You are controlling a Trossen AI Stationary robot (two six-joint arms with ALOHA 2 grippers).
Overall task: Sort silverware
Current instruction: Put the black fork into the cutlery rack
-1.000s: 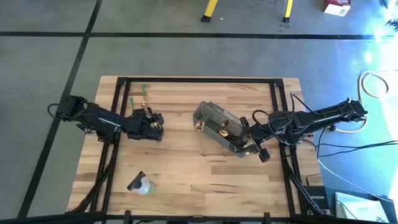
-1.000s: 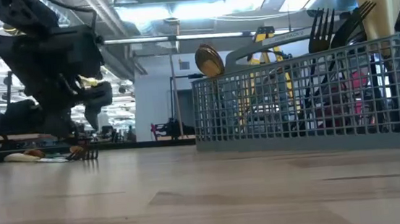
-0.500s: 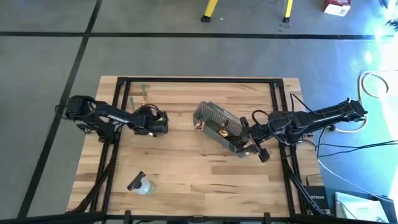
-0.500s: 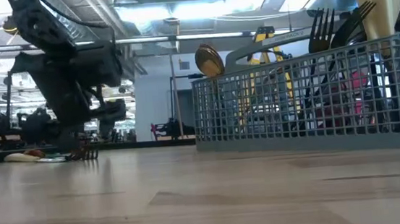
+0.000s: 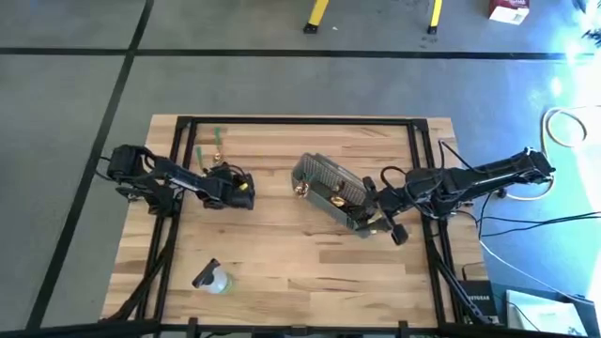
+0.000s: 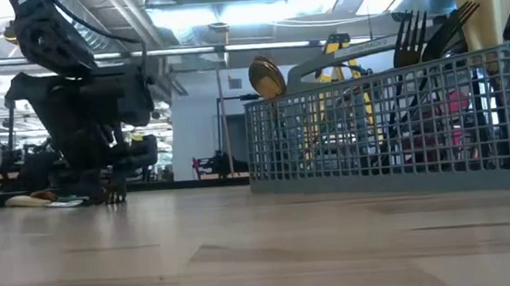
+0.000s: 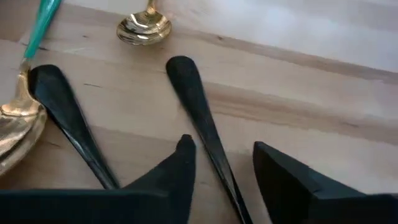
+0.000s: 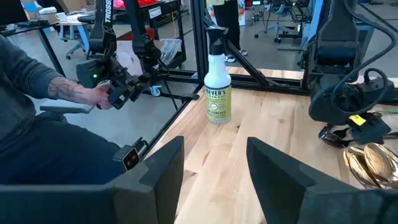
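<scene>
Loose silverware lies flat on the table at the far left. It includes a black utensil point(image 7: 198, 112), a second black one point(image 7: 65, 121), two gold spoons point(image 7: 144, 26) and a green handle point(image 7: 41, 23). My left gripper point(image 7: 221, 146) is open, low over this pile point(image 5: 221, 171). Its fingers stand on either side of the first black utensil's handle without touching it. The grey mesh basket point(image 5: 329, 192) holds black forks point(image 6: 422, 36) and a gold spoon point(image 6: 266, 75) upright. My right gripper point(image 5: 387, 223) waits open beside the basket's right end.
A clear spray bottle point(image 5: 212, 279) stands near the table's near-left corner. A black frame point(image 5: 300, 120) runs along the table's edges. In the right wrist view, a seated person point(image 8: 43, 118) beside the table holds a controller. Bare wood lies between the pile and the basket.
My left gripper has moved a little toward the table's right edge. It has then gone down onto the pile of silverware at the far left. The silverware and the basket have not moved.
</scene>
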